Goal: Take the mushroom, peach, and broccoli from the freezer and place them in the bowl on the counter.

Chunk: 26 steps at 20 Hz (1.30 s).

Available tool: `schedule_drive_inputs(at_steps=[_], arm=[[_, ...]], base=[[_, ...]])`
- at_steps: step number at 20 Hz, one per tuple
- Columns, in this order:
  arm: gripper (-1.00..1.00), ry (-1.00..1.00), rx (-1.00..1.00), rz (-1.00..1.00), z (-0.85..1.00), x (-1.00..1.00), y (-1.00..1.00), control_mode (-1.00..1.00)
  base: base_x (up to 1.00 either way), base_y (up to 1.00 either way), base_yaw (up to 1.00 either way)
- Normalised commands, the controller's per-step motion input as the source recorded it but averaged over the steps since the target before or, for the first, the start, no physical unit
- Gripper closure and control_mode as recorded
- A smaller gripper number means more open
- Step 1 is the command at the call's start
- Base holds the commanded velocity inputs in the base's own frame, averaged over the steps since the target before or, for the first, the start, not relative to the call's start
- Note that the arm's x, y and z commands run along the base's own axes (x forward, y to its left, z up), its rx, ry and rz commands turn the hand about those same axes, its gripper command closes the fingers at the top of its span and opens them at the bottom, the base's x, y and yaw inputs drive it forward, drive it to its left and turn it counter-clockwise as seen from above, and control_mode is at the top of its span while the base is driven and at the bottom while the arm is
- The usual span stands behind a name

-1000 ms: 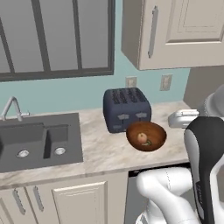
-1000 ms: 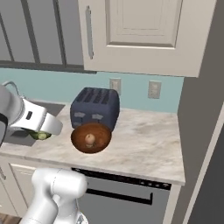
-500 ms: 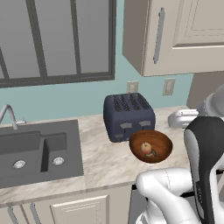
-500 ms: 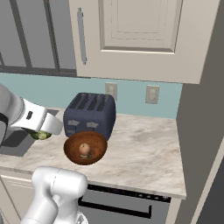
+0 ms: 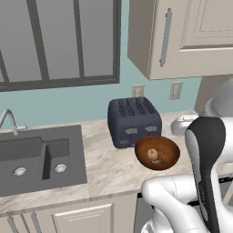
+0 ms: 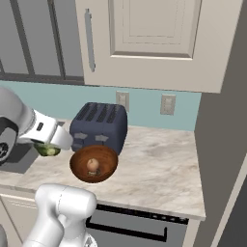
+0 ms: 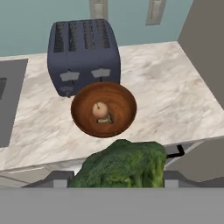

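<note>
The hand (image 7: pixel 118 177), clamped on the broccoli (image 7: pixel 122 165), faces the bowl (image 7: pixel 83 118) at twelve o'clock (peach (image 7: pixel 99 109) and mushroom (image 7: pixel 106 119) inside) on the counter (image 7: pixel 166 96).

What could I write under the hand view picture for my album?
Jaws carry the broccoli toward the wooden bowl holding a peach, beside the toaster.

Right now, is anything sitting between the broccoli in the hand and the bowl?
Nothing visible does. The broccoli is held in front of the bowl, with open counter between them; the toaster stands behind the bowl.
</note>
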Motion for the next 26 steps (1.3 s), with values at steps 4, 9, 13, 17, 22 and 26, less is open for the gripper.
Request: schedule_drive_inputs(at_steps=[4, 9, 13, 17, 22, 26], arm=[[1.0, 0.03, 0.0, 0.0, -0.68, 0.43, 0.01, -1.0], [1.0, 0.04, 0.0, 0.0, -0.66, 0.45, 0.0, -1.0], [1.0, 0.02, 0.0, 0.0, -0.53, 0.5, 0.0, -1.0], [1.0, 0.0, 0.0, 0.0, -0.59, 0.42, 0.0, -1.0], [1.0, 0.0, 0.0, 0.0, -0.61, 0.29, 0.0, -1.0], [1.0, 0.0, 0.01, 0.0, -0.46, 0.5, -0.05, -1.0]], base=[[0.0, 0.0, 0.0], [0.0, 0.0, 0.0], [0.0, 0.0, 0.0], [0.0, 0.0, 0.0], [0.0, 0.0, 0.0], [0.0, 0.0, 0.0]])
